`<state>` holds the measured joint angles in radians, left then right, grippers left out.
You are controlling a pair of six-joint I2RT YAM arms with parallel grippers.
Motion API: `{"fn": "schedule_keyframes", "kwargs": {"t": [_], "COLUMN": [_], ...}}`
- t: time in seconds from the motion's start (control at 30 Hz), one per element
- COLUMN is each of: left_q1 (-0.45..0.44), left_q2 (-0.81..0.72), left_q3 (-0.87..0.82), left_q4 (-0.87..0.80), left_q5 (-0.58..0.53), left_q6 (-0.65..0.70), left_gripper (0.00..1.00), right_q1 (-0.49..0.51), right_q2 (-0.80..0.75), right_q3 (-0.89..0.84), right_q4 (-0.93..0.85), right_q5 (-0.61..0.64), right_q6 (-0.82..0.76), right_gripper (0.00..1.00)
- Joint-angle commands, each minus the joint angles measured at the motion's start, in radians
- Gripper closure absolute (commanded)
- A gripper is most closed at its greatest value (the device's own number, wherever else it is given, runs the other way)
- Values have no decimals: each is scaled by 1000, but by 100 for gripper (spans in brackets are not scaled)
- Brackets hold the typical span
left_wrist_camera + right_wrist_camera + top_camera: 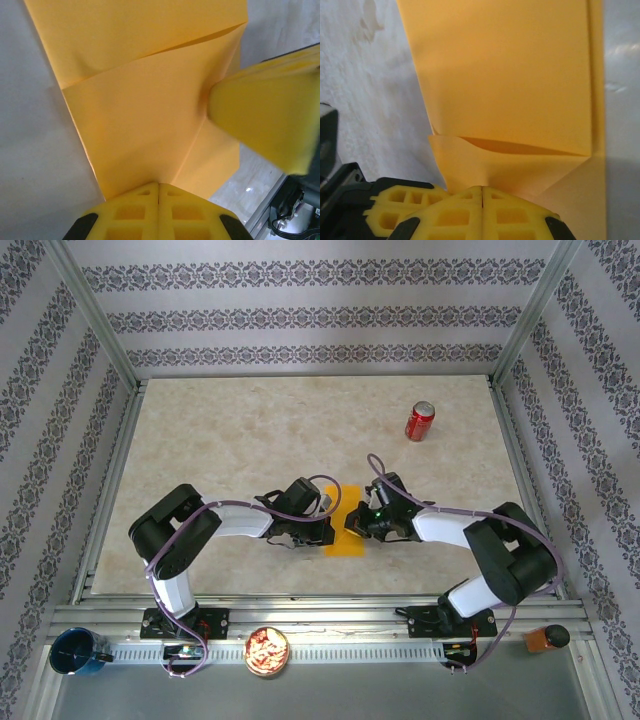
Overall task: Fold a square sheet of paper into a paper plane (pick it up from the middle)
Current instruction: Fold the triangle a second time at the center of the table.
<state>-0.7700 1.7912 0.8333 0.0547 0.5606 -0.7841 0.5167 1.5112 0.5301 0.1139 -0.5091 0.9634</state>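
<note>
Top external view: the square sheet of paper [347, 543], already folded into a narrow orange-yellow strip, lies flat on the worktop [250, 430] just ahead of the two arm bases. Its long axis runs from the near edge toward the far wall. The left fingers [318, 532] reach it from its left long edge and the right fingers [357, 525] from its right, so the strip sits between them and neither arm is clearly nearer.

In the left wrist view the left fingers [125, 205] are closed tip to tip on the paper [140, 125]. A diagonal crease runs away from them, and a finger of the other arm [270, 120] presses the sheet just beside it. In the right wrist view the right fingers [455, 200] are likewise closed, with the paper [520, 75] stretching straight ahead. A folded flap just beyond the tips gapes slightly. I cannot tell whether either pair pinches a layer or only presses down.

Flattening that flap looks like the next concern. The red soda can [419, 421] stands well apart.
</note>
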Motion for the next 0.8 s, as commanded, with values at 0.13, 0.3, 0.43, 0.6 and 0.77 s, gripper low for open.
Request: {"fn": "schedule_keyframes", "kwargs": {"t": [0.13,0.3,0.43,0.6,0.77], "left_q1": [9,9,9,7,8], "left_q2": [21,26,23,14,11], "left_q3": [-29,-26,-57,-85,-88], "left_q4": [-177,-226,-197,-166,-154], "left_q5": [-80,-104,-100,-96,-93], "left_q6": [57,82,64,42,34], "left_gripper": [100,100,100,100,100], "right_q1": [-27,-136,-199,-234,-155], "right_q2": [43,57,72,64,-27], "right_q3": [-13,-42,-19,-13,16], "right_q4": [31,111,83,119,69], "right_q5": [33,-26,-34,-91,-63], "right_q6": [3,7,-18,-16,-33], "right_gripper": [100,100,100,99,97]}}
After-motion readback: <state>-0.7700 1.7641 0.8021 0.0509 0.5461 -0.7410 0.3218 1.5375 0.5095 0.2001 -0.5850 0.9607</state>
